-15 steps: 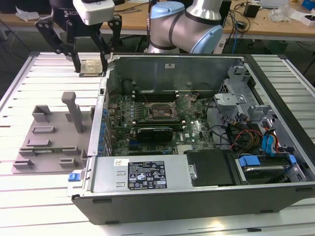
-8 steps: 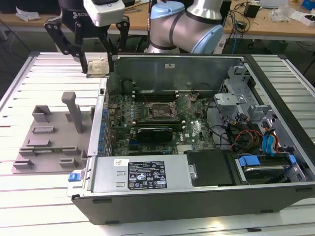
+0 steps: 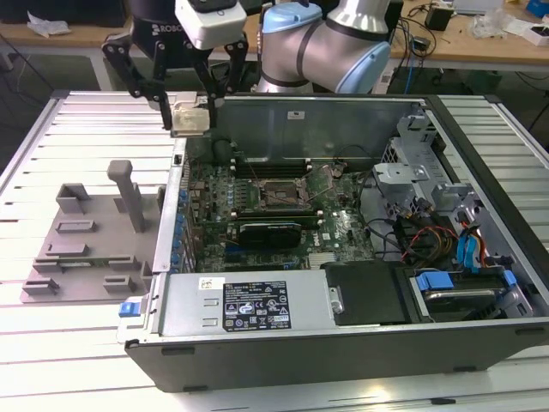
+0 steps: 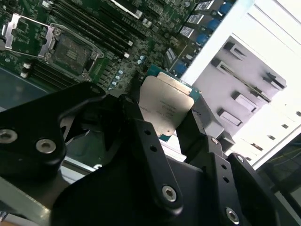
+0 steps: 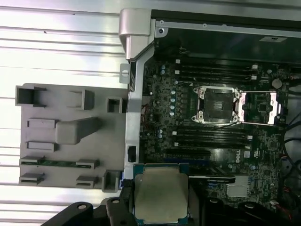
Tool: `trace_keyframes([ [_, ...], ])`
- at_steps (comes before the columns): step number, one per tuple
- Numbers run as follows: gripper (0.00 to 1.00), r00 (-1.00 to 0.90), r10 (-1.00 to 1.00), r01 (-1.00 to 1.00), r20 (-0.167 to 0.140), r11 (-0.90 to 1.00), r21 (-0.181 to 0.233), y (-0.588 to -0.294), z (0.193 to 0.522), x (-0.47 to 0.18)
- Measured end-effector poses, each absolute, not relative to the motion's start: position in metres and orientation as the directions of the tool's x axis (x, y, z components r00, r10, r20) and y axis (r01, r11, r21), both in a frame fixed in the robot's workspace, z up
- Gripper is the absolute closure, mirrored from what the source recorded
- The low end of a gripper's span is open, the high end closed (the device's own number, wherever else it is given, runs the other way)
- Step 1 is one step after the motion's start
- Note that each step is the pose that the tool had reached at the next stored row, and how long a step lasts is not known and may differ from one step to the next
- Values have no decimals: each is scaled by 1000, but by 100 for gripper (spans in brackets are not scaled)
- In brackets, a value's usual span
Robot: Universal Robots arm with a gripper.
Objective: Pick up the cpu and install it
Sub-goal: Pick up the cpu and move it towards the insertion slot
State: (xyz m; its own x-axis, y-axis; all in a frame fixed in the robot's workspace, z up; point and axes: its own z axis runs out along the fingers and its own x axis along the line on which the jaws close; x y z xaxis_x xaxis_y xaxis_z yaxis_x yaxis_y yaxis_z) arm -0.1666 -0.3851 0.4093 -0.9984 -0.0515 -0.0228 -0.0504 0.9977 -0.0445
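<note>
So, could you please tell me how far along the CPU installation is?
Done: the cpu is picked up, clamped in the gripper and held in the air by the side wall of the computer case. In hand: it hangs apart from the motherboard. Left: the socket stands open and empty, its cover plate swung aside, so the cpu is not yet seated.

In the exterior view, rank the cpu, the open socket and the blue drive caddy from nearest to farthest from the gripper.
1. cpu, held in the gripper.
2. open socket, middle of the motherboard.
3. blue drive caddy, far at the exterior view's right.
</note>
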Motion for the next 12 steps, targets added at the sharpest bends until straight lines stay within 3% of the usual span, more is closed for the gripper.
trace_keyframes([
  [12,45,-998,-51,-50,-23,998,-45,-385,406,-142],
])
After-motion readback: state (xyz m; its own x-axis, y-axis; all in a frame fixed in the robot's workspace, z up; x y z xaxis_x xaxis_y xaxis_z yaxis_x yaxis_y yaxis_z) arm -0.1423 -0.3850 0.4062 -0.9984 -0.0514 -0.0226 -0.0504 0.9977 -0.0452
